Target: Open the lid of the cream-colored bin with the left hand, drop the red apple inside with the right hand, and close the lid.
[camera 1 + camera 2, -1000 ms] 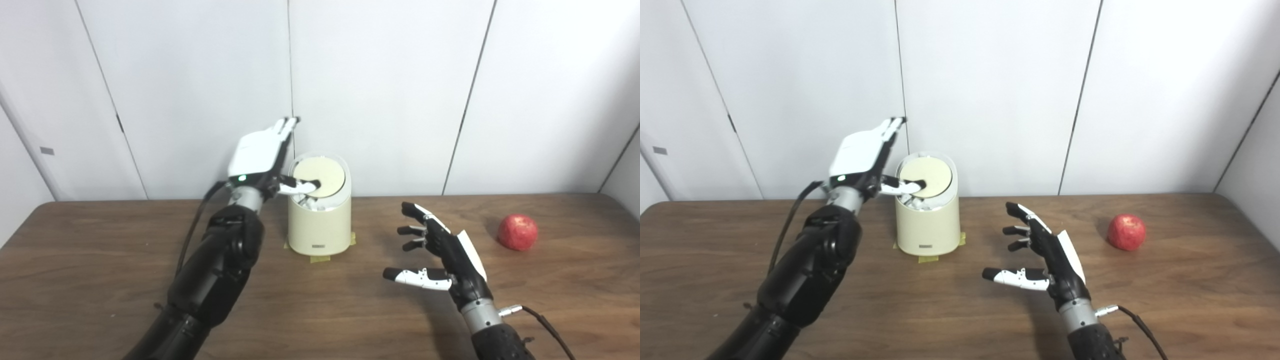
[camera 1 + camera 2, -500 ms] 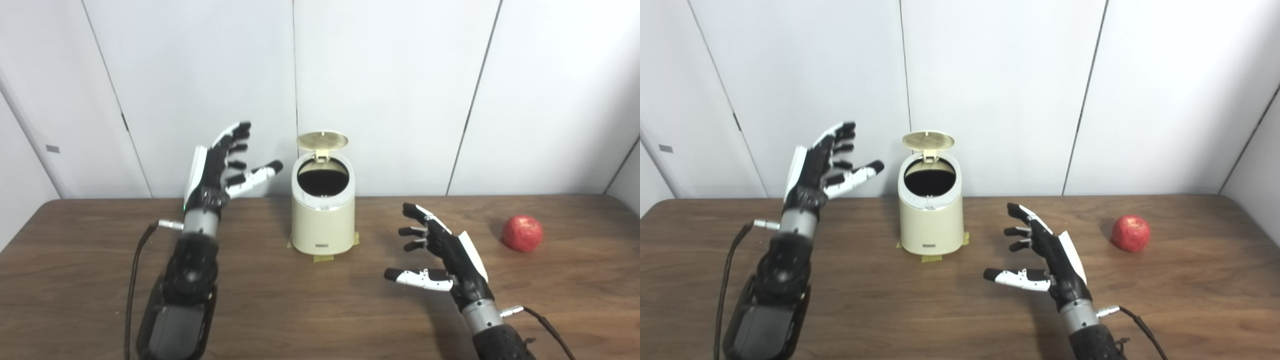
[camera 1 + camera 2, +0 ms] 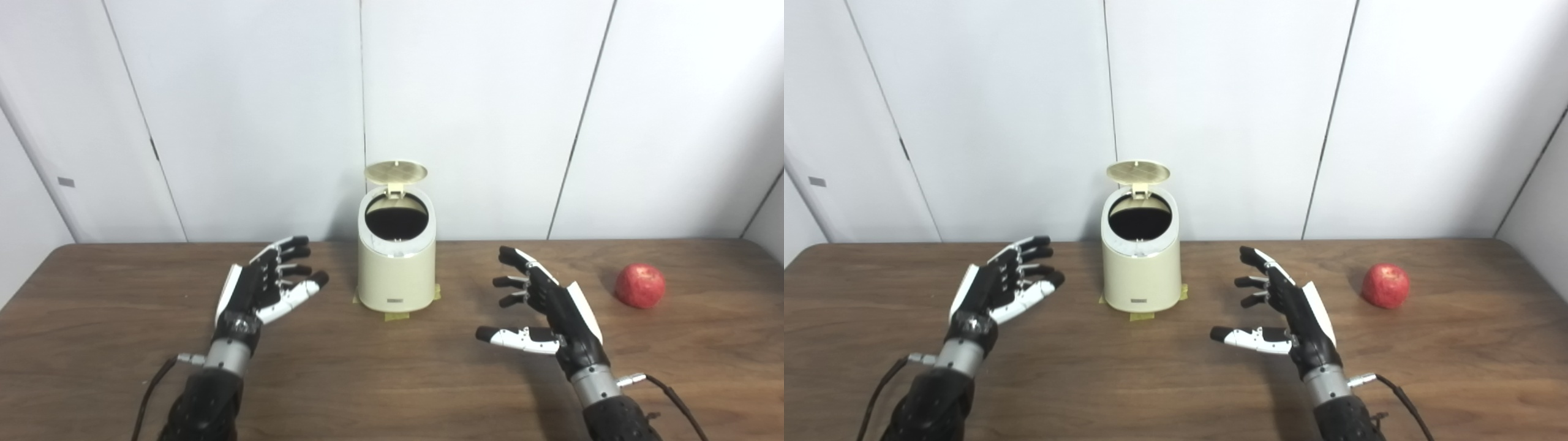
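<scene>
The cream-colored bin (image 3: 396, 263) stands upright on the wooden table (image 3: 392, 380), near the table's far edge and in front of a white panelled wall (image 3: 478, 110); strips of yellow tape (image 3: 395, 316) show at its base. Its round lid (image 3: 395, 171) is raised on the hinge at the back of the bin, so the dark opening is exposed. The left hand (image 3: 260, 294) is to the left of the bin and nearer the camera, apart from it, with fingers partly curled and nothing in its grasp. The right hand (image 3: 545, 312) is to the right of the bin and nearer the camera, likewise partly open and empty, thumb pointing toward the left. The red apple (image 3: 640, 285) rests on the table well to the right of the bin, beyond the right hand and clear of it. A cable (image 3: 670, 398) leaves the right wrist.
</scene>
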`<state>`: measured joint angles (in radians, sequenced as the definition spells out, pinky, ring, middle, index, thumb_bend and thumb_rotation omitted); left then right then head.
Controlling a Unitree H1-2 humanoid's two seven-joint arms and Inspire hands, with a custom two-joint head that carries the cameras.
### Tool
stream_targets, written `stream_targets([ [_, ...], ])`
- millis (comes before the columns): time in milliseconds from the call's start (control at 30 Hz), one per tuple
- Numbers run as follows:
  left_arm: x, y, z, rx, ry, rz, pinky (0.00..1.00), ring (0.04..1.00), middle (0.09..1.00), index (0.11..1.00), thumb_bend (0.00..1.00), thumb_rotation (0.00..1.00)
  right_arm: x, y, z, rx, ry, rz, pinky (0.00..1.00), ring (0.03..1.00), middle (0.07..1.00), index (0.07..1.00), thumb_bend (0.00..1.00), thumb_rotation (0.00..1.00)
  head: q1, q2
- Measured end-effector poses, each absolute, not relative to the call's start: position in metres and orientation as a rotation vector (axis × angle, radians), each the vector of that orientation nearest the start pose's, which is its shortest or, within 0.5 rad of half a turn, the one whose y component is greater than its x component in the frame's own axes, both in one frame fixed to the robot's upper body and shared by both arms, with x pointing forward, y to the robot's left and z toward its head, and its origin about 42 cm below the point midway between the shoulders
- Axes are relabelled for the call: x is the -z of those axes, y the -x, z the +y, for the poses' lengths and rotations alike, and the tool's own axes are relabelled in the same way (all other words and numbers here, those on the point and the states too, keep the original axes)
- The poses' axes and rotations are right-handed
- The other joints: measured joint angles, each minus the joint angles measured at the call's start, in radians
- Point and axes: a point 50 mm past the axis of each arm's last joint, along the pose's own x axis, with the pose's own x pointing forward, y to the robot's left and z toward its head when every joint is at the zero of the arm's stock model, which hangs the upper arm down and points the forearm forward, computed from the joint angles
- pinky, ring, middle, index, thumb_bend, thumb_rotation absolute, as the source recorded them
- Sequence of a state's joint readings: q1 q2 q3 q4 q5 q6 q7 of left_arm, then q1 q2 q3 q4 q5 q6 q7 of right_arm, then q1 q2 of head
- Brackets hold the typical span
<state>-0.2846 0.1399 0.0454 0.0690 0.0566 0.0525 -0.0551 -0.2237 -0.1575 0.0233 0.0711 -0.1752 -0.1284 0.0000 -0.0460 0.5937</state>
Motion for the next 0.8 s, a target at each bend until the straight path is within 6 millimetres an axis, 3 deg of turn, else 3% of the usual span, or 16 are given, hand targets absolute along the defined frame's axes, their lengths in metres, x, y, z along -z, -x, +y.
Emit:
stream_targets([
  [167, -0.147, -0.361, 0.246, 0.062, -0.178, -0.145, 0.60, 0.687, 0.755, 0.792, 0.78, 0.29, -0.164, -0.361, -0.247, -0.064, 0.375, -0.294, 0.57, 0.732, 0.847, 0.842, 0.81, 0.29, -0.081, -0.034],
  [267, -0.137, -0.358, 0.247, 0.072, -0.180, -0.144, 0.62, 0.692, 0.754, 0.794, 0.78, 0.27, -0.172, -0.369, -0.255, -0.056, 0.411, -0.310, 0.60, 0.730, 0.813, 0.823, 0.83, 0.28, -0.119, -0.051],
  [333, -0.131, -0.358, 0.249, 0.078, -0.181, -0.143, 0.61, 0.694, 0.757, 0.799, 0.75, 0.25, -0.182, -0.374, -0.259, -0.053, 0.444, -0.332, 0.61, 0.721, 0.812, 0.822, 0.82, 0.26, -0.170, -0.071],
  [367, -0.128, -0.358, 0.250, 0.082, -0.183, -0.144, 0.62, 0.699, 0.762, 0.803, 0.74, 0.24, -0.187, -0.375, -0.260, -0.049, 0.462, -0.344, 0.60, 0.714, 0.816, 0.822, 0.81, 0.26, -0.229, -0.092],
  [467, -0.125, -0.360, 0.256, 0.090, -0.196, -0.155, 0.63, 0.703, 0.768, 0.808, 0.73, 0.25, -0.211, -0.381, -0.260, -0.023, 0.510, -0.389, 0.58, 0.697, 0.798, 0.816, 0.78, 0.27, -0.277, -0.113],
  [667, -0.126, -0.366, 0.267, 0.082, -0.213, -0.177, 0.65, 0.719, 0.780, 0.817, 0.69, 0.22, -0.243, -0.388, -0.272, 0.078, 0.559, -0.437, 0.53, 0.686, 0.786, 0.813, 0.76, 0.27, -0.313, -0.126],
  [800, -0.126, -0.367, 0.269, 0.089, -0.212, -0.173, 0.68, 0.738, 0.797, 0.830, 0.69, 0.21, -0.251, -0.388, -0.300, 0.218, 0.569, -0.443, 0.60, 0.743, 0.823, 0.829, 0.72, 0.25, -0.322, -0.130],
])
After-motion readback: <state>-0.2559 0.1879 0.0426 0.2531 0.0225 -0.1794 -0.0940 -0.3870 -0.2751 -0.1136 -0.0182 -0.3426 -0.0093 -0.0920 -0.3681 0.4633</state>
